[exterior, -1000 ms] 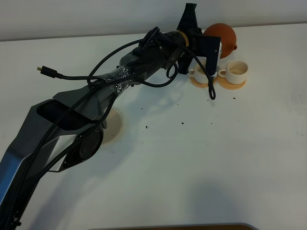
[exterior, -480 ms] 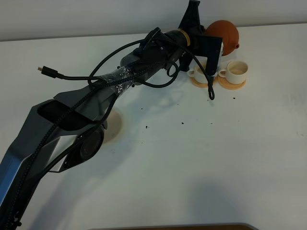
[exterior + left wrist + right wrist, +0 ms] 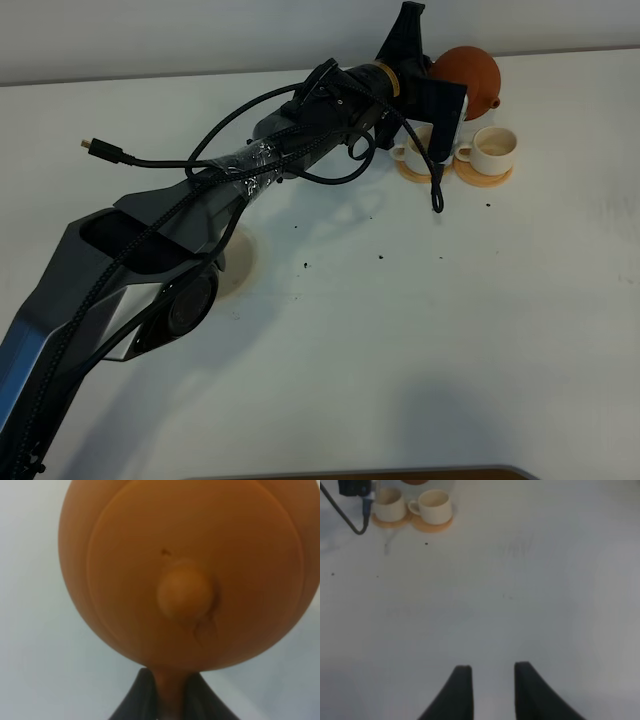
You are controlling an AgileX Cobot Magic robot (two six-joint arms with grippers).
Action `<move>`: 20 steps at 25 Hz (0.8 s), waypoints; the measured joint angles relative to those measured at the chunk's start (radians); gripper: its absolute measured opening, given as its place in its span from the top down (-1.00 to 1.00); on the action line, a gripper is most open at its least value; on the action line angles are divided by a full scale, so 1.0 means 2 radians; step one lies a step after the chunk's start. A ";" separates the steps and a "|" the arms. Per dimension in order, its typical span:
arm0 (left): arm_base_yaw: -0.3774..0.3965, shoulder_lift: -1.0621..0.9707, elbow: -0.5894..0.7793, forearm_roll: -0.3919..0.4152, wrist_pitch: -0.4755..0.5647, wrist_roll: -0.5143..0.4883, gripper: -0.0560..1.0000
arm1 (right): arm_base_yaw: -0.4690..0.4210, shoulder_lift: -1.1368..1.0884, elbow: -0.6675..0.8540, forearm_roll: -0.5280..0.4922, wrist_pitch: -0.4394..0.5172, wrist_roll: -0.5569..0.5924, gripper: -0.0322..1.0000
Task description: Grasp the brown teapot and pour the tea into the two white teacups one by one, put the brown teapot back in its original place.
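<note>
The brown teapot (image 3: pixel 472 74) hangs in the air at the far right of the table, just behind the two white teacups (image 3: pixel 495 147). My left gripper (image 3: pixel 438 82) is shut on its loop handle, reaching across from the left. In the left wrist view the knobbed lid (image 3: pixel 185 587) fills the picture, with the left gripper (image 3: pixel 170 697) clamped on the handle. Each cup (image 3: pixel 435 503) stands on a small orange coaster; the left cup (image 3: pixel 411 150) is half hidden by the wrist. The tea is hidden. The pale original place (image 3: pixel 240 262) peeks out beneath the arm. My right gripper (image 3: pixel 492 672) holds nothing.
A black cable loop (image 3: pixel 437 188) dangles from the left wrist in front of the cups. A loose plug end (image 3: pixel 92 146) sticks out over the table's left. Dark specks (image 3: pixel 305 265) dot the white tabletop. The wall runs along the table's far edge.
The left gripper and teapot have drifted slightly right and toward the far edge, with the wrist turning a little. The cups and right arm have not moved.
</note>
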 joint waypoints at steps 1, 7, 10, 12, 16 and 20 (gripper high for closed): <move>0.000 0.000 0.000 0.000 -0.001 0.000 0.63 | 0.000 0.000 0.000 0.000 0.000 0.000 0.48; 0.000 0.000 0.000 0.000 -0.003 0.014 0.63 | 0.000 0.000 0.000 0.000 0.000 0.000 0.48; 0.000 0.000 0.000 0.000 -0.004 0.015 0.63 | 0.000 0.000 0.000 0.000 0.000 0.000 0.48; 0.000 0.000 0.000 0.000 -0.004 0.017 0.63 | 0.000 0.000 0.000 0.000 0.000 0.000 0.48; 0.000 0.000 0.000 0.000 -0.007 0.026 0.63 | 0.000 0.000 0.000 0.000 0.000 0.000 0.48; 0.000 0.000 0.000 0.000 -0.015 0.030 0.63 | 0.000 0.000 0.000 0.000 0.000 0.000 0.48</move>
